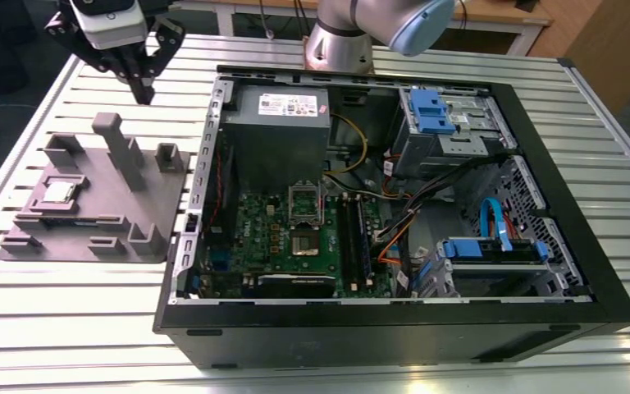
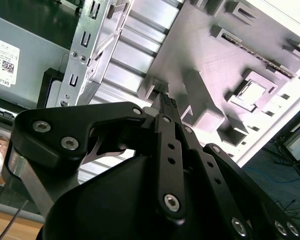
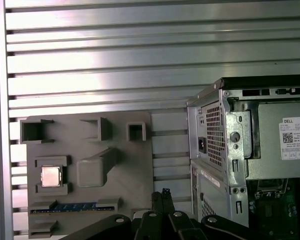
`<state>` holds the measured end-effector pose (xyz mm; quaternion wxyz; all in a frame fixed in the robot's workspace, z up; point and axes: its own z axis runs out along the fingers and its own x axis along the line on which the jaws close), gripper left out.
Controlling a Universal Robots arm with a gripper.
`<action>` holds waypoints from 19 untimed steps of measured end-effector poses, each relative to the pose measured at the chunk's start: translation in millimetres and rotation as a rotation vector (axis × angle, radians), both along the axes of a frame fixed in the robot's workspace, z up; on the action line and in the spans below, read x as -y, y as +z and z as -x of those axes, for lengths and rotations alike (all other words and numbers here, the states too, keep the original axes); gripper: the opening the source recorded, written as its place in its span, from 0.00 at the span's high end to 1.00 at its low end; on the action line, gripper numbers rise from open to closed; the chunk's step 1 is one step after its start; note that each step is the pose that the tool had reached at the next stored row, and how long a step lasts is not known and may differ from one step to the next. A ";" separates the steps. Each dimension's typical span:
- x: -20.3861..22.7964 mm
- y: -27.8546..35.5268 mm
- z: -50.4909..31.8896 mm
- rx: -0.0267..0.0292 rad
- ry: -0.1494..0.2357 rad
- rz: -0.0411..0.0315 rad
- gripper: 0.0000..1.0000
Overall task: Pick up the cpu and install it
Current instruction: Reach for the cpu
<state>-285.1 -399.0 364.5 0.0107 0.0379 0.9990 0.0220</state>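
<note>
The cpu point(image 1: 60, 192) lies flat in a square recess of the grey fixture plate point(image 1: 107, 209), near the desk point(image 1: 63, 328) edge at the exterior view's left. The fingers point(image 1: 140, 87) hang above the plate, pinched together and empty. The chip looks light, stiff and probably delicate; 2 opposite rim edges seem the safest hold.

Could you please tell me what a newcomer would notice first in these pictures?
The open computer case dominates the exterior view's right, lying on the slatted table with its green motherboard exposed. At that view's left, a grey fixture plate carries the small silver cpu in a recess. The gripper hangs by the plate's edge, fingers shut, holding nothing.
</note>
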 end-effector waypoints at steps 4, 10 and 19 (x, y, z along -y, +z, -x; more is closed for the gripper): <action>0.0 -0.1 1.1 0.0000 0.000 0.0000 0.89; 0.0 -0.1 2.5 0.0000 0.000 0.0000 0.89; 0.0 -0.2 5.6 0.0000 0.000 0.0000 0.89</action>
